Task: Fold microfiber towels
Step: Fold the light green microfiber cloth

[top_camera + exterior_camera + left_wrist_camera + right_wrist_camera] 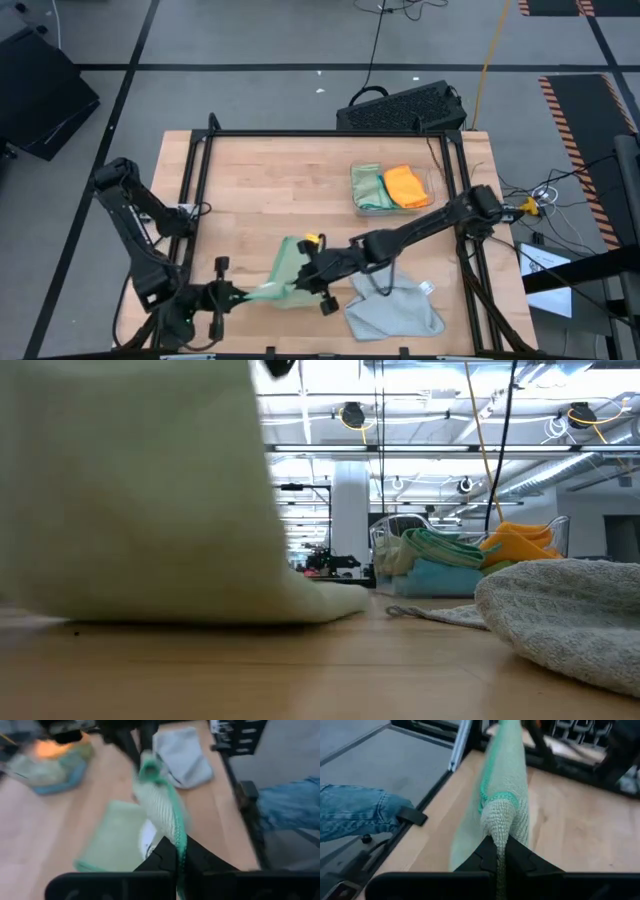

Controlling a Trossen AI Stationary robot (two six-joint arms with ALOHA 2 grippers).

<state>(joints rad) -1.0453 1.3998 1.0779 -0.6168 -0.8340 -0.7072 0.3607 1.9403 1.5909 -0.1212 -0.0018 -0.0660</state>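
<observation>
High view first: the left gripper (232, 294) sits at the near edge of the table (260, 180), its fingers pinched together on one corner of a pale sage green towel (282, 272). Just to its right the right gripper (312, 283) is clamped on the opposite end of the same towel, so the cloth is stretched between the two, its long axis running roughly left to right along the near edge, with the rest of it draped down onto the wood. Beside the right gripper, on its outer side, a light grey towel (392, 308) lies crumpled flat. Farther back, beyond the right arm, a clear tray (432, 183) holds a folded stack of towels (390, 187) with orange on top.

From the left wrist, the towel (161, 807) rises taut out of the closed fingers (159, 861); from the right wrist it does likewise (502, 795). A person's denim-clad leg (355, 815) stands just off the near table edge.
</observation>
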